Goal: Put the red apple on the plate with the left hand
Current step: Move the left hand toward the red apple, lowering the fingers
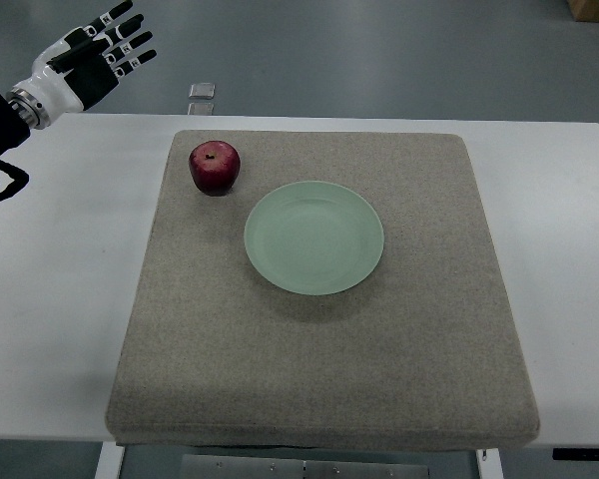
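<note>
Red apple sits upright near the far left corner of the grey mat, just beside the empty green plate, not touching. Left hand is raised beyond the surface's far left corner, fingers spread, holding nothing.

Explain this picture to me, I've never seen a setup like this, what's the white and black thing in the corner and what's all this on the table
This is a single camera looking steeply down from a humanoid robot's own side of a white table. The white and black thing at the upper left is the robot's left hand, raised off to the side of the table with its fingers spread, holding nothing. The right hand is out of view. On the table lies a square grey-beige felt mat. On the mat sit a dark red apple, stem up, and a round pale green plate, empty. The apple stands just beyond the plate's upper left edge, not on it.
</note>
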